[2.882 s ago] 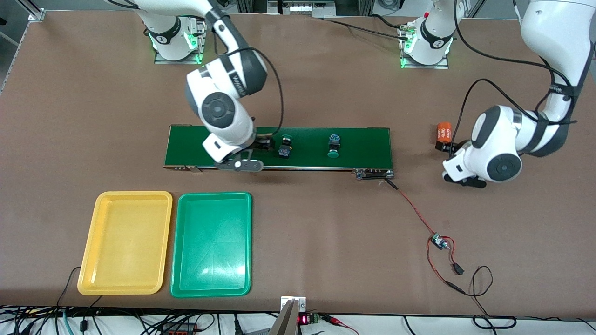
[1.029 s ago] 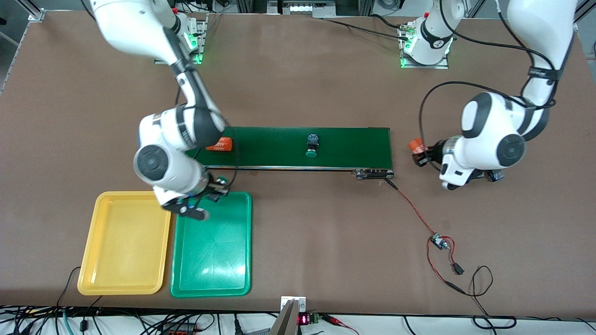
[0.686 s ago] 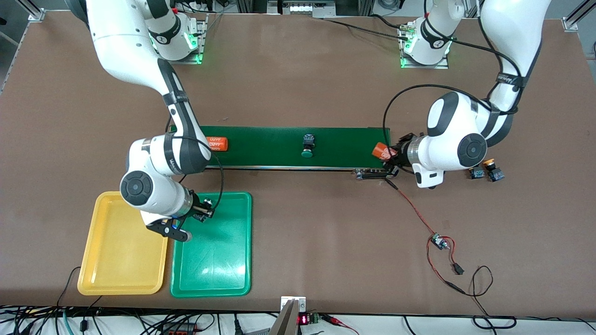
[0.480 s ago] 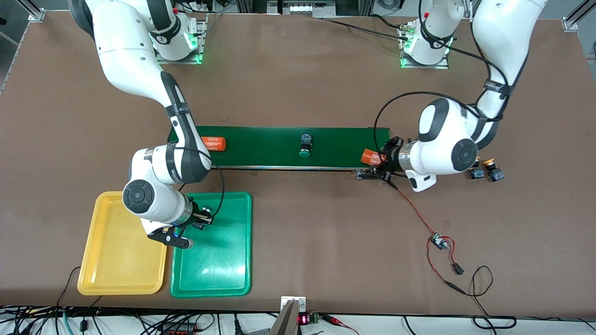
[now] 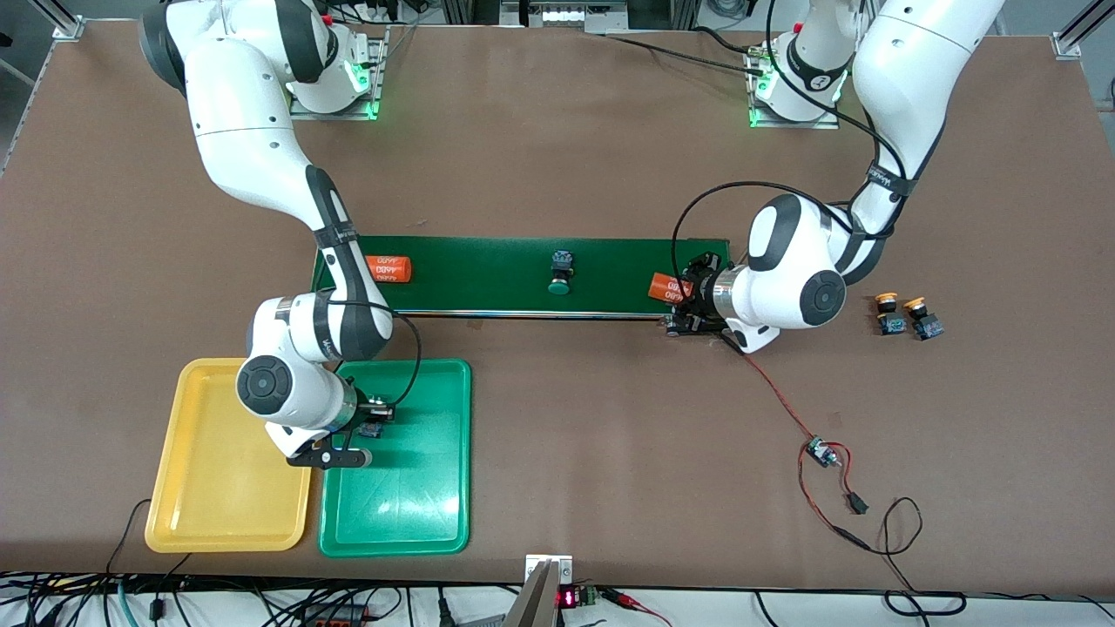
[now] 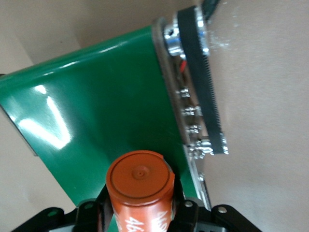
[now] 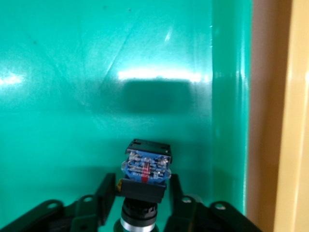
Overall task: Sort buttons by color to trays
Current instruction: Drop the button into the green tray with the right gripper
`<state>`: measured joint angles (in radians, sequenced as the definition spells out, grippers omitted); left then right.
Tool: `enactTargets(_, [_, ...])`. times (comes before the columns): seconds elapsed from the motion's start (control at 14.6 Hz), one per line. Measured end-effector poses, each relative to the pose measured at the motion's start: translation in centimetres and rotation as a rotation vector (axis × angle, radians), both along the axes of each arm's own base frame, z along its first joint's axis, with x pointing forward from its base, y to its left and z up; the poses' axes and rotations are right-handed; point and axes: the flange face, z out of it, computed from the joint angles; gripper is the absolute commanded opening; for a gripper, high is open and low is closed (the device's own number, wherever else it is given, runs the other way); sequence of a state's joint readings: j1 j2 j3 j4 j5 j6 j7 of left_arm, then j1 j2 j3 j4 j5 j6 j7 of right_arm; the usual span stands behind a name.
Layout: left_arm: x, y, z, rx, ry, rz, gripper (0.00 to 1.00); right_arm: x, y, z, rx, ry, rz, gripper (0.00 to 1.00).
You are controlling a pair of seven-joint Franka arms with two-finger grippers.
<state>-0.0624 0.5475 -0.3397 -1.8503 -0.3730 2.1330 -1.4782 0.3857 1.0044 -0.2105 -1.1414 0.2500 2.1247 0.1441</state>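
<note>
My right gripper is shut on a green-capped button and holds it low over the green tray; in the right wrist view the button's black-and-blue body points down at the tray floor between the fingers. The yellow tray lies beside it. A second green button lies on the belt. Two yellow-orange buttons stand on the table toward the left arm's end. My left gripper is shut on an orange cylinder over the belt's end.
The dark-green conveyor belt runs across the middle; its roller end shows in the left wrist view. Another orange cylinder lies on the belt toward the right arm's end. A small circuit board with red and black wires lies nearer the front camera.
My right gripper carried the green button from the belt to low over the green tray. My left gripper brought the orange cylinder from the table to the belt's end. The belt's things shifted toward the right arm's end.
</note>
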Motion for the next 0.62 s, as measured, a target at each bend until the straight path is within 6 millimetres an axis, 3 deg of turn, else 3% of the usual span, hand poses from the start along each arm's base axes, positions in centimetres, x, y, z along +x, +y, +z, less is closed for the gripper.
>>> enactTargets(0.07, [-0.2,-0.1,0.0,0.001,0.009,-0.006,0.64,0.0,0.2,0.1,0.001,-0.001,0.003,1.00])
enactTargets(0.14, [-0.7,-0.4,-0.2,0.001,0.027,-0.017,1.00,0.1,0.3,0.5,0.002,-0.002,0.005,1.00])
enactTargets(0.27, [-1.1,-0.6,-0.3,0.002,0.044,-0.028,1.00,0.2,0.8,2.6,0.008,0.015,0.013,1.00])
enactTargets(0.41, [-0.9,-0.4,0.2,0.002,0.036,-0.024,1.00,-0.1,1.5,6.1,0.021,0.032,0.024,1.00])
enactTargets(0.62, [-0.2,0.4,1.8,0.003,0.006,-0.010,1.00,-1.5,3.9,9.9,0.031,0.064,0.041,1.00])
